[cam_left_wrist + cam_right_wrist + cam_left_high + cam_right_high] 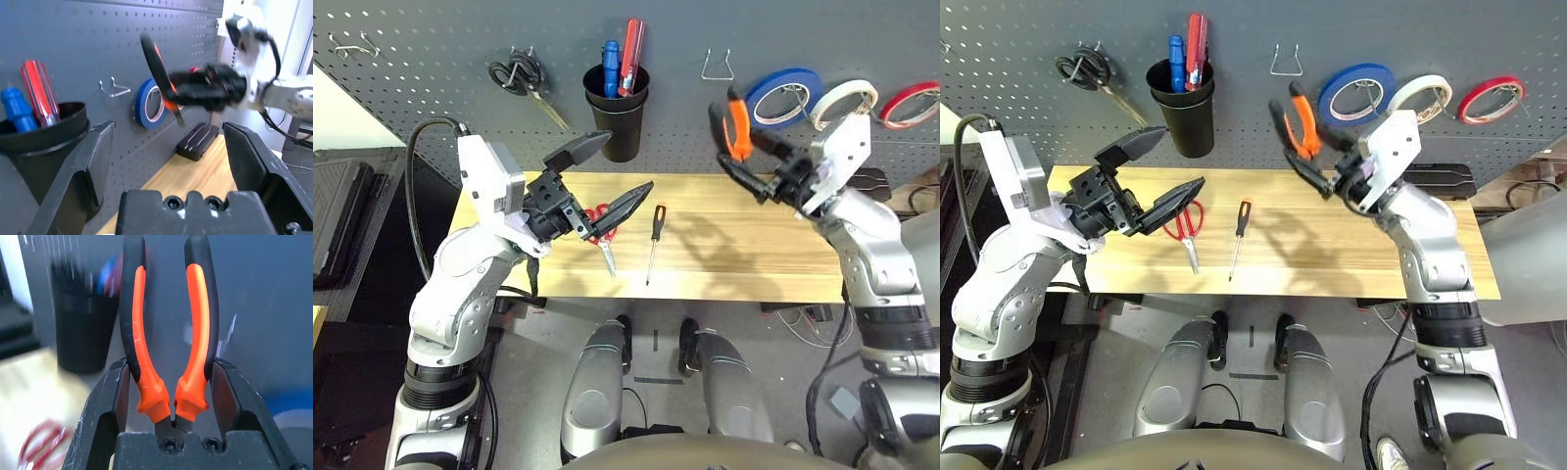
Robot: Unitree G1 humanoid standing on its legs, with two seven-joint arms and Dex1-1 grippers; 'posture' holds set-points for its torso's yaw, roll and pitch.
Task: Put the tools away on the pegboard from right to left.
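- The right gripper [751, 168] is raised in front of the pegboard [431, 78], its two fingers clamped on the pliers [734, 125] low on the handles, which stick up and fork apart.
- That forearm slants up from the table [724, 264] towards the board, wrist cocked inward; the jaws of the pliers are hidden between the fingers.
- The pliers hang just below and right of the bare wire hook [717, 67] on the pegboard, not touching it.
- The left gripper [607, 172] is lifted off the table, fingers spread wide, gripping nothing, pointing past the black cup [617, 113] on the pegboard, towards the right gripper.
- Below the pegboard, the scissors [599, 227] lie on the table, red handles partly hidden behind the left fingers; the screwdriver [654, 241] lies just beside them.
- The cream tape roll [843, 104] hangs on the pegboard, between a blue roll [784, 96] and a red roll [911, 103].
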